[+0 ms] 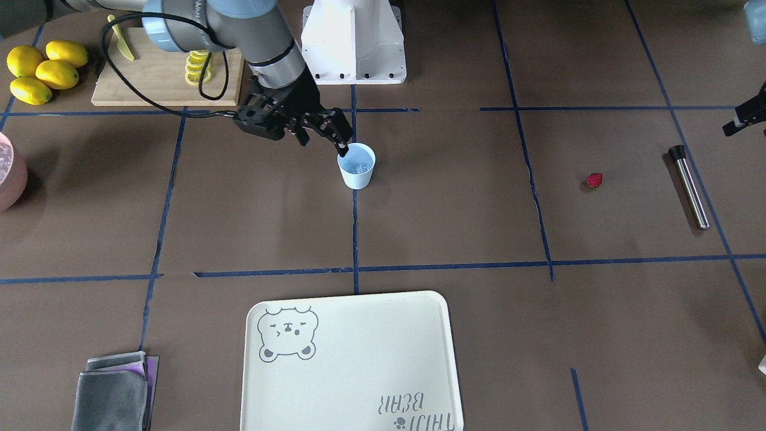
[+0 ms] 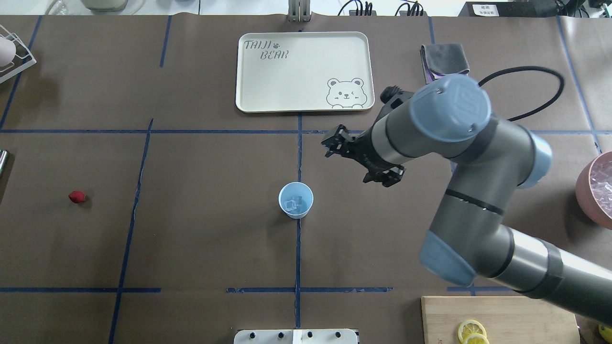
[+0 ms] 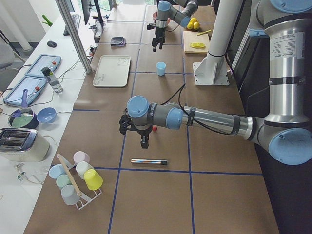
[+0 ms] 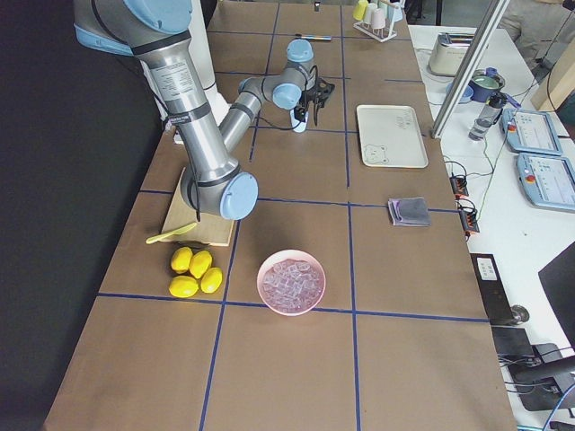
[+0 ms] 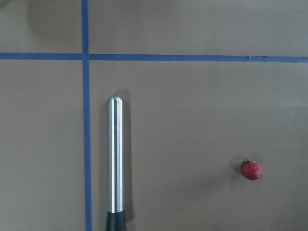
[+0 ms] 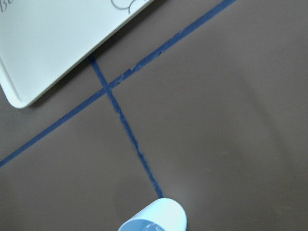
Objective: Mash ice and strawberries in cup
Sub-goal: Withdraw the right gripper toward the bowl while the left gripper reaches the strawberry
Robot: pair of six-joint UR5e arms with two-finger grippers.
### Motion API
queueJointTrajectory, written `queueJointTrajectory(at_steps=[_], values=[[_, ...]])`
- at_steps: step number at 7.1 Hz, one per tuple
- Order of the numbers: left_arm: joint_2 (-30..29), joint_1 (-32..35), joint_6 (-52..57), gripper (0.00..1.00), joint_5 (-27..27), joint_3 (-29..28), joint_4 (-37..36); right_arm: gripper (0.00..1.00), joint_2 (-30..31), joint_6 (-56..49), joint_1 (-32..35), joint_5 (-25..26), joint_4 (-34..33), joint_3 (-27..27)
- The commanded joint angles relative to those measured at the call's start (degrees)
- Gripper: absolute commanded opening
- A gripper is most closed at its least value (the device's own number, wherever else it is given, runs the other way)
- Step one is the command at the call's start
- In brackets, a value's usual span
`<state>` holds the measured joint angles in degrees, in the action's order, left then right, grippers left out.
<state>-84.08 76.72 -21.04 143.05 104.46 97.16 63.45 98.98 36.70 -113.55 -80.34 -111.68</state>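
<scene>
1 cream tray (image 2: 296,81) reads "TAIJI BEAR", beyond the cup (image 2: 297,215).

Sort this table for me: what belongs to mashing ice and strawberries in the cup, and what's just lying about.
For the job: pale-blue cup, ice in it, strawberry, steel rod (likely the masher), pink bowl of ice.
Lying about: bear tray, lemons, cutting board with lemon slices, grey cloths.

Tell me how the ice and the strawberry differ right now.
The ice is clear and whitish; the strawberry is dark red. The ice sits inside the cup; the strawberry lies on the table, well apart from the cup. Both are small loose pieces.
</scene>
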Motion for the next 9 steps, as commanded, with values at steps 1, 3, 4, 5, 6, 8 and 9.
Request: queueJointTrajectory(at_steps=[1, 3, 4, 5, 6, 8, 9], values=[[-0.64, -10.41, -14.40, 1.00, -6.06, -0.40, 11.68, 1.00, 11.12, -11.73, 8.27, -6.05, 0.45, -5.11], [-0.99, -19.38, -24.53, 1.00, -13.37, -0.84, 18.30, 1.00, 20.01, -27.71, 19.06, -14.47, 0.63, -5.74], [-2.91, -24.12, -29.79, 1.00, -18.28, -1.62, 20.06, 1.00, 23.79, -36.31, 24.33, -17.64, 0.54, -4.96], [-3.89, -25.82, -32.72, 1.00, -19.73, -3.63, 21.82, 1.00, 26.26, -44.32, 28.65, -19.50, -0.16, -4.34], [-3.90, -26.18, -33.88, 1.00, -19.91, -7.22, 27.23, 1.00, 26.98, -48.40, 31.39, -21.00, -0.16, -2.16], [-4.25, -28.47, -37.23, 1.00, -20.87, -8.66, 30.72, 1.00, 26.46, -49.32, 31.51, -21.19, 0.27, -0.38], [-4.25, -29.34, -37.23, 1.00, -22.01, -8.92, 30.46, 1.00, 26.46, -49.32, 31.51, -21.19, 0.28, -0.38]])
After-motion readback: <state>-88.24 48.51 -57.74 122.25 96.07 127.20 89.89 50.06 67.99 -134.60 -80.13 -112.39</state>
